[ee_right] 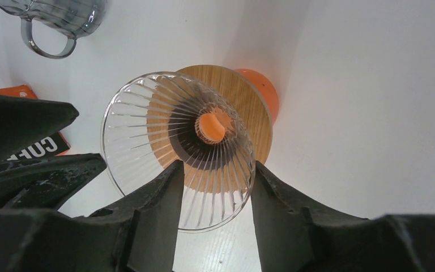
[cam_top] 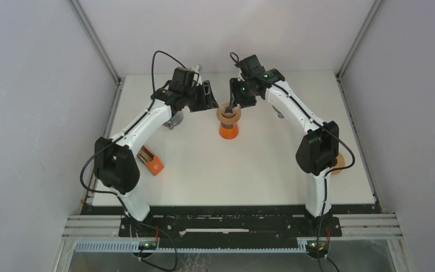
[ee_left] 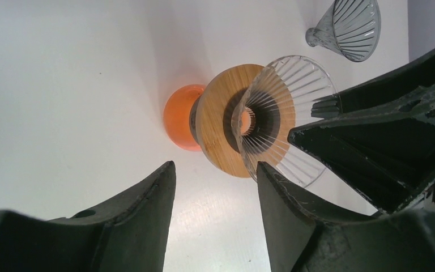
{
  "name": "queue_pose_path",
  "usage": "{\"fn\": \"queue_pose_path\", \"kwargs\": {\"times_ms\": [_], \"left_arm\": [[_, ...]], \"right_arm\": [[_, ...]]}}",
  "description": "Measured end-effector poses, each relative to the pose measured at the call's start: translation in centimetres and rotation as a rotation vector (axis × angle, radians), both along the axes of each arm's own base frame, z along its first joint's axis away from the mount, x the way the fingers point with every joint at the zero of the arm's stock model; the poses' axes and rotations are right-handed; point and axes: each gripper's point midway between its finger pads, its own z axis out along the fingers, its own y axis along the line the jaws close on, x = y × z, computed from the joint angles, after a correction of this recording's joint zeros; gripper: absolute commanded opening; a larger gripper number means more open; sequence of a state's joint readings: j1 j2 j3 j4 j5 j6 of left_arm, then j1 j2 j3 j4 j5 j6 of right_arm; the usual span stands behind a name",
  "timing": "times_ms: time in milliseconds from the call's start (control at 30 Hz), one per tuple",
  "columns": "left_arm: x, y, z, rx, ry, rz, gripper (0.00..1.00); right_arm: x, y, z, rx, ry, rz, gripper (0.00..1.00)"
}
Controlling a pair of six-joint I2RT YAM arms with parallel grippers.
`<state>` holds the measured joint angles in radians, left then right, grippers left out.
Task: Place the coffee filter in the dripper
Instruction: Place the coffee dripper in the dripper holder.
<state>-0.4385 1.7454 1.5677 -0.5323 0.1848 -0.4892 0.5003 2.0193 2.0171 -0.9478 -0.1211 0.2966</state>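
The dripper (cam_top: 228,115) is a clear ribbed glass cone on a wooden ring, standing on an orange base at the table's middle back. Its cone (ee_right: 175,141) shows nothing inside. Coffee filters show in the orange box at the left. My left gripper (cam_top: 210,96) hangs just left of the dripper, open, with only bare table between its fingers (ee_left: 215,170); its right fingertip (ee_left: 266,175) is at the cone's rim (ee_left: 294,113). My right gripper (cam_top: 235,102) is above the dripper's right side, open (ee_right: 218,167), the rim's near part showing between its fingers. I cannot tell if they touch.
An orange box (cam_top: 152,162) with brown contents lies at the left, its printed end (ee_right: 34,148) in the right wrist view. A handled glass piece (ee_right: 56,17) sits left of the dripper (cam_top: 174,120). A second clear cone (ee_left: 348,28) lies at its right (cam_top: 279,113).
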Motion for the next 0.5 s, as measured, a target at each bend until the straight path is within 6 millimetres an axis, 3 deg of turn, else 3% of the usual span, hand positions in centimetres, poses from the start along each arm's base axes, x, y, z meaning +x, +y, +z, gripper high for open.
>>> {"fn": "queue_pose_path", "kwargs": {"times_ms": [200,367,500], "left_arm": [[-0.9,1.2,1.5,-0.02,-0.037,0.024,0.71],[-2.1,2.9,3.2,-0.047,-0.086,0.063,0.78],[-3.6,4.6,4.4,-0.064,-0.13,0.101,0.93]], "right_arm": [[0.0,-0.1,0.1,-0.007,-0.004,-0.003,0.63],[-0.1,-0.3,0.1,-0.016,-0.008,-0.007,0.78],[-1.4,-1.1,1.0,-0.013,-0.019,-0.004,0.87]]}}
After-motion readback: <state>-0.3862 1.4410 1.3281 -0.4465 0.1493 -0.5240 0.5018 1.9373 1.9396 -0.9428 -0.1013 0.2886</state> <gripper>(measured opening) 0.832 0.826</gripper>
